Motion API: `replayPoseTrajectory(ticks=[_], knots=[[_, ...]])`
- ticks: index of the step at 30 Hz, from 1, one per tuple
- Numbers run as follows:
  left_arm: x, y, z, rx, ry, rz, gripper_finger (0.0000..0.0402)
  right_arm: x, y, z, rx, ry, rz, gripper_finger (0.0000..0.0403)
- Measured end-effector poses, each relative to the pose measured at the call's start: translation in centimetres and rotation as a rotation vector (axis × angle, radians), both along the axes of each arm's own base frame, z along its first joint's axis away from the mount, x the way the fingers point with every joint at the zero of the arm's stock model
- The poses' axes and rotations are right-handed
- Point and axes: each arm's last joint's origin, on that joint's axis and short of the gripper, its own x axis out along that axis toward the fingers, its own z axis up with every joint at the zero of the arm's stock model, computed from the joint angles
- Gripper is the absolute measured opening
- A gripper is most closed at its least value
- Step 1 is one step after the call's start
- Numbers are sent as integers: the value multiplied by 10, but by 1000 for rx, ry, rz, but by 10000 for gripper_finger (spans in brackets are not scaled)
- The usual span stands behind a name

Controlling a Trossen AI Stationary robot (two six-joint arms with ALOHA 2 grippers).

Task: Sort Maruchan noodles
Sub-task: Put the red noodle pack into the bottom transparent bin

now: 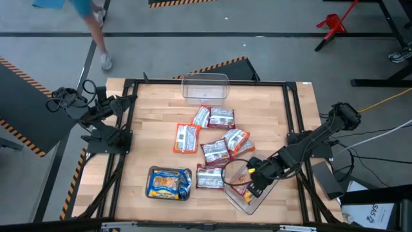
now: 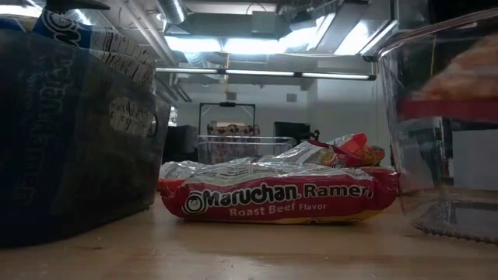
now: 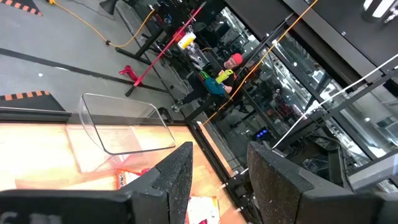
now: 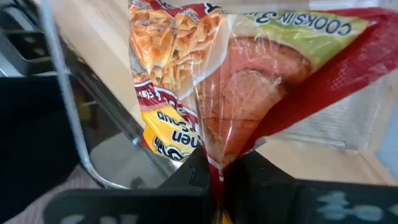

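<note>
- Right pincer (image 1: 252, 182), at five o'clock on the surface (image 1: 154, 116), pinches a red packet (image 4: 249, 87) over the near tub (image 1: 248, 201).
- Blue packets (image 1: 169, 183) sit in a container at seven o'clock.
- Seven red and orange packets (image 1: 215, 143) remain mid-surface; far tub (image 1: 205, 88) looks empty.
- Left pincer (image 3: 214, 180) waits open at nine o'clock.

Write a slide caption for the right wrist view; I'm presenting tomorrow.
Right gripper pinches a red noodle packet by its edge, inside a clear tub.
</note>
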Motion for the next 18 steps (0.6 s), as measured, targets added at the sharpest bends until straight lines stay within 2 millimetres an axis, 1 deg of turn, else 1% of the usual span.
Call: replayPoseTrajectory(ticks=[4,6,10,14,16,18], knots=[[0,0,0,1,0,0,147,-2,-1,-12,-4,21,6,24],[0,0,0,3,2,2,147,-2,-2,-17,3,24,3,38],[0,0,0,5,3,3,147,-4,-8,-26,0,57,-10,97],[0,0,0,7,5,3,147,-2,-15,-28,0,64,-21,167],[0,0,0,8,5,6,147,0,-19,-23,20,56,-17,195],[0,0,0,9,5,7,147,3,-23,-12,37,31,-18,215]])
